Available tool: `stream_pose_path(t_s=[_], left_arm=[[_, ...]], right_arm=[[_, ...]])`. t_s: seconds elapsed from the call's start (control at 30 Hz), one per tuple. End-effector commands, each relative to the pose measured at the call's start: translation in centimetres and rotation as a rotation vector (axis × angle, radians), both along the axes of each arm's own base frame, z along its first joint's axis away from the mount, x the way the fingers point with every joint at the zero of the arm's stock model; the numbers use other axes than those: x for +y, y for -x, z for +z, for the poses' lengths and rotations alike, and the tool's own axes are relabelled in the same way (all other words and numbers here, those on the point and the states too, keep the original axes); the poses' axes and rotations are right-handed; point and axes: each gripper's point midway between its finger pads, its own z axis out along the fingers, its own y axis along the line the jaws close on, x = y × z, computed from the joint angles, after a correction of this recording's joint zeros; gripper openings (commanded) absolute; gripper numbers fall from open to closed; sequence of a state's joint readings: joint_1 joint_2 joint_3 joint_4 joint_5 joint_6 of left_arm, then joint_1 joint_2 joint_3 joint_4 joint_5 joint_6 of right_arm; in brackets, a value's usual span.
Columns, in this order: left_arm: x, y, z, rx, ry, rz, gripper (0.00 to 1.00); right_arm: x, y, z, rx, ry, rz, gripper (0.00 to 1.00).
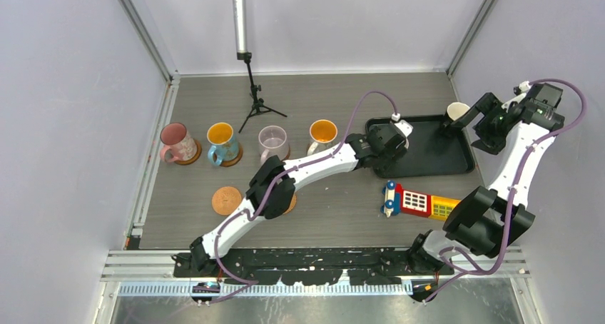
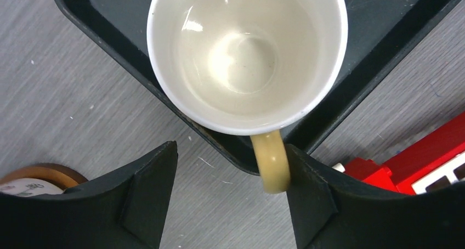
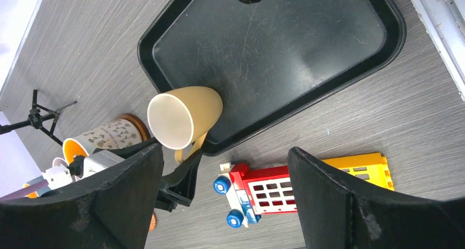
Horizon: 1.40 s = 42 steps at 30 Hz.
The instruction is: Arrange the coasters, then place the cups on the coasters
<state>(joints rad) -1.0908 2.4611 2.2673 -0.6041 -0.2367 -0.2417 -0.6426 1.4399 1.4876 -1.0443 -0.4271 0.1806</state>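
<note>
The top view hides the yellow cup under the left end effector. The left wrist view shows it just ahead of the fingers, standing in a corner of the black tray. It is glossy and pale inside, and its mustard handle points back between the spread fingers, close against one and clear of the other. The right wrist view adds its yellow outer wall. The right end effector is spread wide on nothing, the toy vehicle on the surface beyond its fingertips

6 cups, at least 5 coasters, 1 black tray, 1 toy vehicle, 1 tripod.
</note>
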Motion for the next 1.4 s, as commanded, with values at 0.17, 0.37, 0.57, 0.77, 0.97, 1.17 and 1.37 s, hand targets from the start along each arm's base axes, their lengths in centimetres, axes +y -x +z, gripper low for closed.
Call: stream_pose_path(t_s=[0.17, 0.37, 0.57, 0.77, 0.97, 1.17, 1.37], left_arm=[[-1.5, -1.5, 2.7, -0.064, 0.065, -0.016, 0.59], [-2.1, -1.6, 2.6, -0.022, 0.103, -0.047, 0.52], [-2.5, -1.9, 3.6, -0.031, 0.130, -0.068, 0.25], [-2.9, -2.3, 7.1, -0.098, 0.179, -0.102, 0.00], [-2.8, -2.0, 11.7, -0.170, 0.264, -0.157, 0.00], [-1.5, -0.9, 19.3, -0.241, 0.389, -0.210, 0.00], [1.9, 0.8, 23.8, -0.241, 0.498, -0.369, 0.00]], right_arm=[[0.3, 0.5, 1.6, -0.064, 0.025, 0.020, 0.88], [0.3, 0.5, 1.6, -0.065, 0.022, 0.017, 0.88], [0.5, 0.5, 1.5, -0.065, 0.007, 0.016, 0.88], [0.8, 1.0, 1.2, -0.050, 0.001, 0.031, 0.88], [1.1, 1.0, 1.1, -0.043, -0.012, 0.048, 0.87], [1.7, 0.6, 0.7, -0.049, -0.054, 0.079, 0.87], [2.6, 0.4, -0.5, -0.014, -0.132, 0.111, 0.87]])
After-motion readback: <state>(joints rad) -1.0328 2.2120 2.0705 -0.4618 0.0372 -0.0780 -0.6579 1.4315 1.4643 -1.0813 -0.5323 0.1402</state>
